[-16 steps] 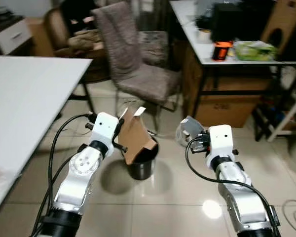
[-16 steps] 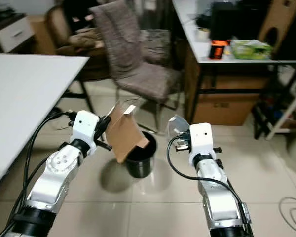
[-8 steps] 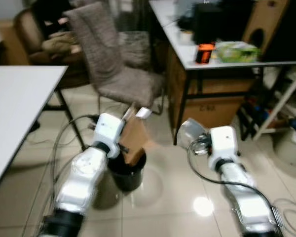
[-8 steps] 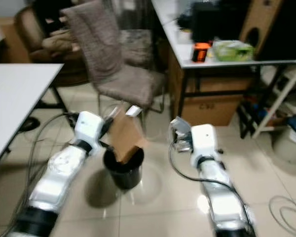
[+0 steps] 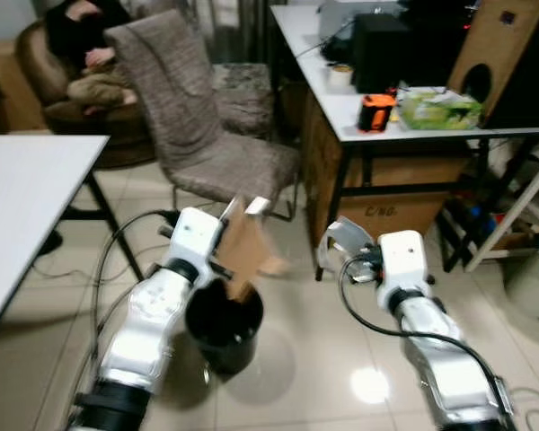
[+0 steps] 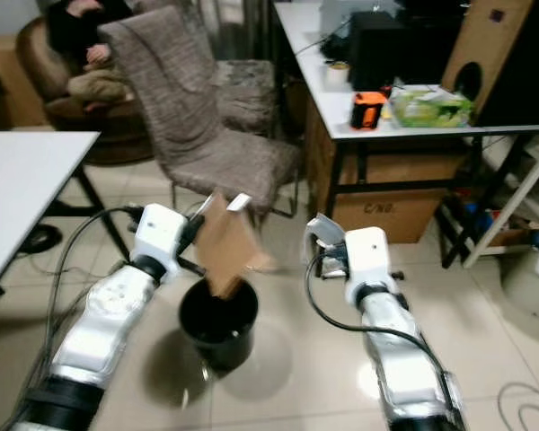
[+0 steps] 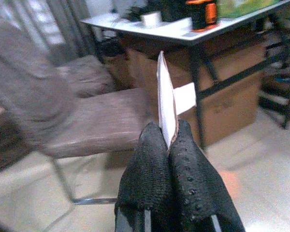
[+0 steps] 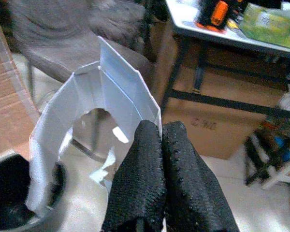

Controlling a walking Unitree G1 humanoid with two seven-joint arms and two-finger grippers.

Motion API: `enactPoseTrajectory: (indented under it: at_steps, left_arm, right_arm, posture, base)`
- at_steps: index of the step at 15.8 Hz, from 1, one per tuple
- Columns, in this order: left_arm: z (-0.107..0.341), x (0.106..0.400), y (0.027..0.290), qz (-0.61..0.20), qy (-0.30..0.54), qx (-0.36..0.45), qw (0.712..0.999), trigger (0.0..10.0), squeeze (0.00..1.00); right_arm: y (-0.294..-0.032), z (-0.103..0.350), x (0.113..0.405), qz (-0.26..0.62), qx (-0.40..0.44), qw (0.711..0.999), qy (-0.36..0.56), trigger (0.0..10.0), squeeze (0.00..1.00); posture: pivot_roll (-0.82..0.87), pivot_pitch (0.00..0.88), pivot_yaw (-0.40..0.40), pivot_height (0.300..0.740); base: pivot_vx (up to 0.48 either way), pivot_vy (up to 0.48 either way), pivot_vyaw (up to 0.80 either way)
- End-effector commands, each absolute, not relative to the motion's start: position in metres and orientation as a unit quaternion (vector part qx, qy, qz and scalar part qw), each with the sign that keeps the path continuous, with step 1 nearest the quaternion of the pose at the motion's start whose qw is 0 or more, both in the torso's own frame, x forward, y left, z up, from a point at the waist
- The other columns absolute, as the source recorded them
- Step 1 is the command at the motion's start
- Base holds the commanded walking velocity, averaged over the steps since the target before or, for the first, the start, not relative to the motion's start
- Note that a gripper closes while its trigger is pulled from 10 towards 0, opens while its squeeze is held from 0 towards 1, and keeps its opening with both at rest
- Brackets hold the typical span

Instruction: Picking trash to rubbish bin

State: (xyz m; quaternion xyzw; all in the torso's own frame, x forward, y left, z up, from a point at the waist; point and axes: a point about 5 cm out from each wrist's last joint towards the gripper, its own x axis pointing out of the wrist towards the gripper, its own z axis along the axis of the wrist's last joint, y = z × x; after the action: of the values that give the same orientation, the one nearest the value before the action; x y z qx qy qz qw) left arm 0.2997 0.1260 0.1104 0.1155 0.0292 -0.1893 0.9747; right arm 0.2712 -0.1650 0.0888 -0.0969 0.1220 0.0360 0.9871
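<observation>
In a cluttered home workroom, the robot's left gripper [image 7: 170, 140] clamps its two black fingers [image 7: 147, 159] on the edge of a brown cardboard piece [image 5: 244, 250], holding it tilted so that its lower end hangs above the mouth of the black rubbish bin [image 5: 222, 325] just below and beside the gripper. A small white label [image 5: 257, 206] sticks up from the cardboard's upper corner, above the gripper.

The right gripper [image 8: 160, 133], raised to about the same height and well apart from the left, pinches the rim of a folded piece of stiff white paper, which curls away from its closed fingertips in a ring. In the right wrist view the bin's dark rim lies below and beyond that paper, with the cardboard beside it.

Beyond both grippers stands a grey-brown upholstered chair [image 5: 193, 117]. Farther off past the right gripper, a white desk [image 5: 341, 90] on black legs carries an orange-and-black object [image 5: 375, 113] and a green packet [image 5: 438, 106], with a cardboard box [image 5: 404, 193] underneath. A white table [image 5: 22, 215] flanks the left arm on the tiled floor [image 5: 341, 359].
</observation>
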Motion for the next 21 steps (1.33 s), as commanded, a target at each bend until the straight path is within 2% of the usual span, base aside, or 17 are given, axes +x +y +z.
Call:
enactPoseTrajectory:
  at_steps: [1,3,6,7,15,21]
  left_arm:
    - [0.112,0.301,0.133,-0.181,0.027,0.131,0.974,10.0,0.0]
    - [0.112,0.302,0.133,-0.181,0.027,0.136,0.974,10.0,0.0]
    - [0.111,0.302,0.134,-0.181,0.026,0.136,0.974,10.0,0.0]
    - [0.111,0.302,0.134,-0.181,0.027,0.136,0.974,10.0,0.0]
    - [0.106,0.301,0.139,-0.174,0.038,0.142,0.974,10.0,0.0]
    - [0.083,0.298,0.141,-0.17,0.092,0.169,0.966,10.0,0.0]
  right_arm:
    - [-0.161,0.096,0.274,0.051,-0.095,0.988,0.11,10.0,0.0]
    - [-0.157,0.094,0.272,0.075,-0.126,0.983,0.112,10.0,0.0]
    - [-0.157,0.093,0.27,0.071,-0.122,0.983,0.116,10.0,0.0]
    - [-0.159,0.091,0.27,0.062,-0.103,0.985,0.121,10.0,0.0]
    - [-0.156,0.086,0.262,0.084,-0.105,0.982,0.132,10.0,0.0]
    - [-0.156,0.083,0.255,0.102,-0.117,0.978,0.141,10.0,0.0]
  posture:
    - [-0.1,0.0,-0.013,0.74]
    - [-0.1,0.0,-0.015,0.74]
    - [-0.1,0.0,-0.016,0.74]
    - [-0.1,0.0,-0.014,0.74]
    - [-0.1,0.0,-0.012,0.74]
    - [-0.11,0.0,-0.002,0.74]
  base:
    - [0.412,0.0,0.0]
    - [0.412,0.0,0.4]
    - [0.414,0.0,0.8]
    - [0.409,0.0,0.0]
    - [0.405,0.0,0.0]
    - [0.0,0.0,0.0]
